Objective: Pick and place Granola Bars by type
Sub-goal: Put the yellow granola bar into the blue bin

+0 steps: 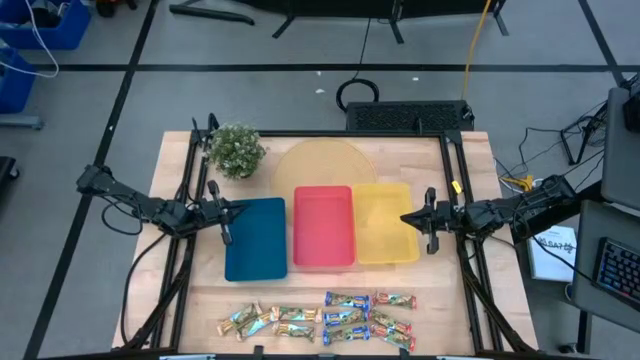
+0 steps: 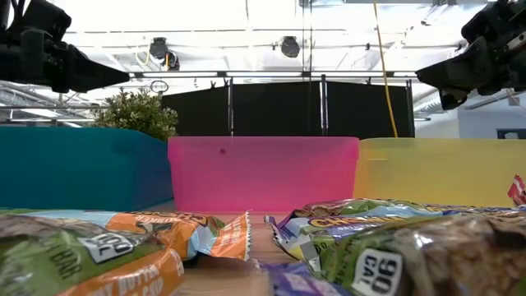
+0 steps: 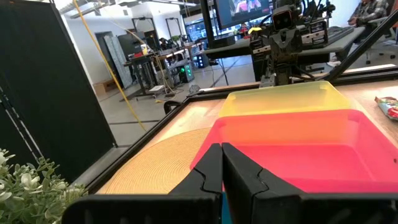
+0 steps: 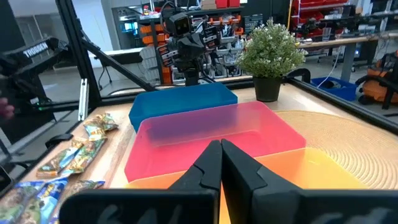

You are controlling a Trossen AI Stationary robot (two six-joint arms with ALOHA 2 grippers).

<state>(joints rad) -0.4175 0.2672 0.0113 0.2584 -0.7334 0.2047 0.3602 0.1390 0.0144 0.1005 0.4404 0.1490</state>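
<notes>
Three trays stood side by side mid-table: the left tray (image 1: 255, 239), the middle tray (image 1: 323, 227) and the right tray (image 1: 385, 222), touching or nearly so. Behind them lay a round mat (image 1: 318, 166), with a plant (image 1: 236, 150) to its left. Before the trays, along the table's front edge, the bars (image 1: 320, 317) lay scattered. The left gripper (image 1: 224, 211) hung at the left tray's outer edge, the right gripper (image 1: 420, 219) at the right tray's.

Trays (image 1: 255, 240) blue, pink-red, yellow; bars (image 1: 318, 316) tan-green, blue, red-green
</notes>
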